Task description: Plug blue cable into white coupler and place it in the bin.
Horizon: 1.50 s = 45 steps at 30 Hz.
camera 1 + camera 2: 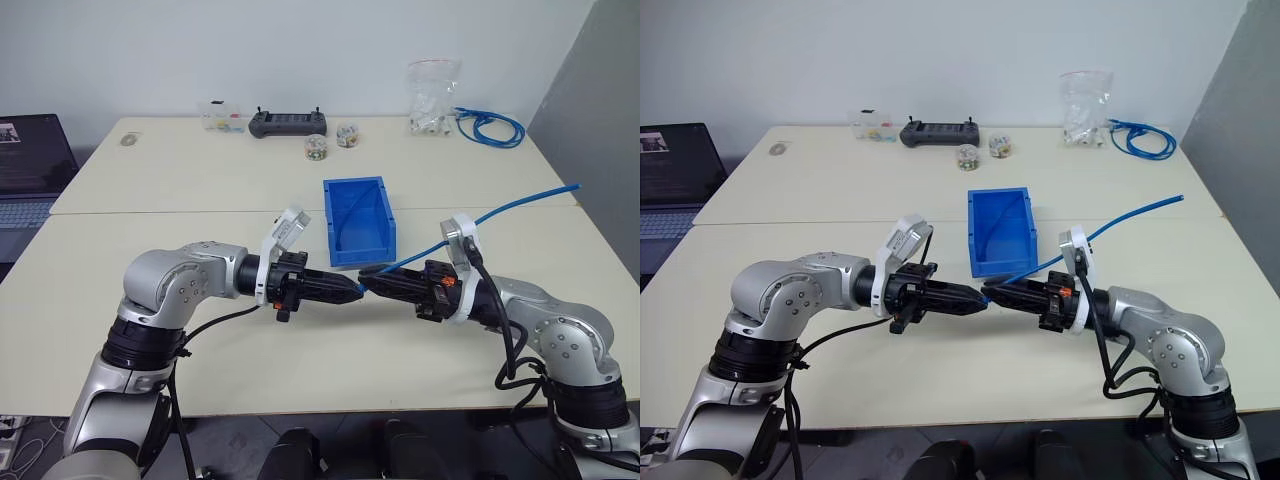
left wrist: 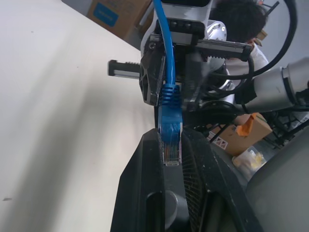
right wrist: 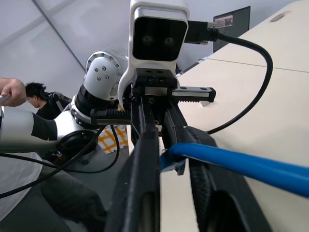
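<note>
Where the two claws meet tip to tip above the bench (image 1: 150,190), just in front of the bin (image 1: 358,220), the cable (image 1: 500,210) plug sits pinched betw. left claw (image 1: 352,290) fingers, pressed together. Right claw (image 1: 372,281) is closing on the cable just behind the plug; the rest trails up & right. Coupler can't be made out.

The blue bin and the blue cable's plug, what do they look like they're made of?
The blue bin looks like moulded hard plastic, semi-gloss: its walls are smooth, evenly coloured and catch a soft sheen. The blue cable seems to have a smooth rubbery jacket. Its plug looks like clear hard plastic with metal contacts showing through, behind a ribbed blue boot that is probably soft plastic.
</note>
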Available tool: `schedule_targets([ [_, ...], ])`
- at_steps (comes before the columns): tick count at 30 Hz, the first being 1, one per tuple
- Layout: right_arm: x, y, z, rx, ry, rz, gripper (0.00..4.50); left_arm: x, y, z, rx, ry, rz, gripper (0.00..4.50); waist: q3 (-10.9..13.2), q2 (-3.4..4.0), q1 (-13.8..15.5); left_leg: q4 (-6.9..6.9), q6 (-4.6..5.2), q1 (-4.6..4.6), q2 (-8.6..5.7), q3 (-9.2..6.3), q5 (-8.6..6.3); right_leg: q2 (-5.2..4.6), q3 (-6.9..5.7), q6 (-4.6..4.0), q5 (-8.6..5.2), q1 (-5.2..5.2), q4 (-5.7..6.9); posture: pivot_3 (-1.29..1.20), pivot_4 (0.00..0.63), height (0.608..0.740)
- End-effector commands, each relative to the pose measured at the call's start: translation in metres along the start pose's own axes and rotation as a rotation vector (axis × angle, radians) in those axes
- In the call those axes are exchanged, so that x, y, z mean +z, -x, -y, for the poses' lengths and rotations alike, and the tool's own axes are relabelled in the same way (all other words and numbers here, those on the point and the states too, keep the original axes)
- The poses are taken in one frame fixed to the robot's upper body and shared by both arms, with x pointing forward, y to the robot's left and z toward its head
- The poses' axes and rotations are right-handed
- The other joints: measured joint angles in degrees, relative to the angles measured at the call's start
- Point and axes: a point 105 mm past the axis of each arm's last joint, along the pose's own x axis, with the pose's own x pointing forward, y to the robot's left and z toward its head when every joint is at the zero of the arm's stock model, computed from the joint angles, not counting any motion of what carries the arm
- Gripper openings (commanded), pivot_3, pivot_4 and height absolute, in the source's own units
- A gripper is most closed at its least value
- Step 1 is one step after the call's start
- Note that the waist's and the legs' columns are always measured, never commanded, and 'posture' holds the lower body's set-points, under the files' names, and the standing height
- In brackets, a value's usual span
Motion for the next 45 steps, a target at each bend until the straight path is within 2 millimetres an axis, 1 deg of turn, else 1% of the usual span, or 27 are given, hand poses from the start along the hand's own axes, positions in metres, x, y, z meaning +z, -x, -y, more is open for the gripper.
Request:
schedule_targets([
  [1, 0.004, -0.002, -0.014, 0.073, 0.030, -0.018, 0.07, 0.013, 0.003, 0.004, 0.006, -0.056, 0.033, 0.21, 0.00, 0.00, -0.01, 0.00, 0.00, 0.00, 0.00, 0.01, 0.00, 0.00, 0.01, 0.00, 0.00, -0.01, 0.00, 0.00, 0.150, 0.740],
  [6, 0.002, -0.001, -0.016, 0.077, 0.035, -0.037, 0.06, 0.014, 0.001, 0.000, 0.032, -0.084, 0.044, 0.21, 0.00, 0.00, 0.00, 0.00, 0.00, 0.00, 0.00, 0.03, 0.00, 0.00, 0.03, 0.00, 0.00, -0.01, 0.00, 0.00, 0.150, 0.740],
  [10, 0.002, 0.001, -0.013, 0.062, 0.049, -0.043, 0.05, 0.013, 0.000, 0.001, 0.026, -0.106, 0.041, 0.21, 0.00, 0.00, 0.00, 0.00, 0.00, 0.00, 0.00, 0.06, 0.00, 0.00, 0.05, 0.01, 0.00, -0.01, 0.00, 0.00, 0.150, 0.740],
  [12, 0.001, 0.001, -0.011, 0.050, 0.059, -0.044, 0.05, 0.010, 0.000, -0.001, 0.045, -0.129, 0.023, 0.91, 0.00, 0.00, 0.00, 0.00, 0.00, 0.00, 0.00, 0.07, 0.00, 0.00, 0.05, 0.00, 0.00, -0.02, 0.00, 0.00, 0.150, 0.740],
  [17, 0.003, 0.002, -0.004, 0.013, 0.078, -0.036, 0.05, 0.005, 0.006, 0.002, 0.064, -0.166, -0.005, 1.84, 0.00, 0.00, -0.10, -0.02, 0.00, 0.00, 0.01, 0.11, 0.00, 0.01, 0.11, 0.01, 0.00, -0.04, 0.00, 0.00, 0.150, 0.740],
  [21, 0.004, 0.006, 0.003, -0.024, 0.103, -0.036, 0.04, -0.006, 0.023, 0.007, 0.122, -0.196, -0.054, 2.64, 0.00, 0.00, -0.12, -0.02, 0.00, 0.00, 0.02, 0.15, 0.00, 0.01, 0.14, 0.00, 0.00, -0.06, -0.01, 0.00, 0.150, 0.740],
  [22, 0.004, 0.007, 0.005, -0.038, 0.115, -0.041, 0.04, -0.009, 0.028, 0.009, 0.145, -0.200, -0.066, 2.71, 0.00, 0.00, -0.07, -0.02, 0.00, 0.00, 0.02, 0.15, 0.00, 0.01, 0.15, -0.01, 0.00, -0.06, -0.01, 0.00, 0.150, 0.740],
  [23, 0.004, 0.008, 0.007, -0.049, 0.125, -0.047, 0.04, -0.012, 0.033, 0.009, 0.169, -0.202, -0.078, 3.00, 0.00, 0.00, -0.04, -0.02, 0.00, 0.00, 0.03, 0.15, 0.00, 0.01, 0.14, -0.01, 0.01, -0.07, -0.01, 0.00, 0.150, 0.740],
  [24, 0.003, 0.010, 0.010, -0.063, 0.132, -0.048, 0.04, -0.017, 0.037, 0.008, 0.213, -0.201, -0.083, 3.14, 0.00, 0.01, -0.05, -0.03, 0.01, 0.00, 0.02, 0.14, 0.00, 0.01, 0.14, 0.00, 0.00, -0.07, -0.01, 0.00, 0.150, 0.740],
  [26, 0.003, 0.012, 0.014, -0.084, 0.144, -0.049, 0.04, -0.023, 0.045, 0.001, 0.325, -0.194, -0.063, 3.59, 0.00, 0.01, -0.02, -0.03, 0.01, 0.00, 0.03, 0.16, 0.00, 0.00, 0.16, 0.01, -0.01, -0.07, -0.02, 0.00, 0.150, 0.740],
  [30, 0.001, 0.014, 0.020, -0.107, 0.158, -0.052, 0.04, -0.036, 0.058, -0.025, 0.623, -0.202, -0.012, 4.50, 0.00, 0.00, 0.15, -0.02, 0.01, 0.00, 0.03, 0.16, -0.01, -0.02, 0.16, 0.04, -0.02, -0.05, -0.04, 0.00, 0.150, 0.740],
  [33, 0.000, 0.013, 0.024, -0.113, 0.159, -0.051, 0.04, -0.047, 0.070, -0.048, 0.902, -0.166, 0.040, 4.50, 0.02, -0.03, 0.28, 0.00, 0.01, -0.02, 0.02, 0.15, -0.01, -0.03, 0.15, -0.02, 0.02, -0.05, -0.02, 0.00, 0.150, 0.740],
  [35, -0.003, 0.011, 0.026, -0.116, 0.164, -0.058, 0.04, -0.057, 0.085, -0.063, 1.136, -0.129, 0.081, 4.50, 0.01, -0.02, 0.42, -0.01, 0.01, -0.03, 0.02, 0.14, -0.01, -0.03, 0.14, -0.02, 0.03, -0.04, -0.07, 0.00, 0.150, 0.740],
  [37, -0.004, 0.009, 0.028, -0.116, 0.170, -0.067, 0.04, -0.066, 0.100, -0.071, 1.322, -0.088, 0.121, 4.50, 0.05, -0.10, 0.45, -0.01, 0.01, -0.04, 0.02, 0.16, -0.01, -0.03, 0.14, 0.00, 0.05, -0.06, -0.07, 0.00, 0.150, 0.740],
  [38, -0.005, 0.008, 0.029, -0.113, 0.173, -0.071, 0.04, -0.068, 0.111, -0.075, 1.443, -0.053, 0.170, 4.50, 0.05, -0.10, 0.44, -0.01, 0.01, 0.01, 0.00, 0.20, -0.01, -0.03, 0.20, 0.00, 0.06, -0.05, -0.01, 0.00, 0.150, 0.740],
  [40, -0.005, 0.007, 0.030, -0.110, 0.177, -0.075, 0.04, -0.073, 0.130, -0.079, 1.631, 0.024, 0.253, 4.50, 0.04, -0.11, 0.56, -0.01, 0.01, -0.01, 0.01, 0.18, -0.01, -0.03, 0.17, 0.00, 0.06, -0.05, -0.03, 0.00, 0.150, 0.740],
  [42, -0.006, 0.006, 0.030, -0.106, 0.181, -0.080, 0.04, -0.079, 0.142, -0.080, 1.778, 0.099, 0.314, 4.50, 0.04, -0.13, 0.68, 0.01, 0.01, -0.02, 0.01, 0.17, -0.01, -0.03, 0.15, 0.01, 0.07, -0.05, -0.02, 0.00, 0.150, 0.740],
  [44, -0.006, 0.006, 0.031, -0.104, 0.184, -0.085, 0.04, -0.084, 0.148, -0.080, 1.863, 0.149, 0.342, 4.50, 0.02, -0.16, 0.84, 0.01, 0.00, -0.01, 0.00, 0.19, -0.01, -0.03, 0.16, 0.01, 0.07, -0.05, -0.02, 0.00, 0.150, 0.740],
  [45, -0.006, 0.007, 0.031, -0.103, 0.187, -0.090, 0.04, -0.088, 0.150, -0.080, 1.906, 0.200, 0.364, 4.50, 0.01, -0.18, 0.94, 0.01, 0.00, -0.02, 0.00, 0.19, -0.01, -0.02, 0.15, 0.02, 0.08, -0.05, -0.03, 0.00, 0.150, 0.740],
])
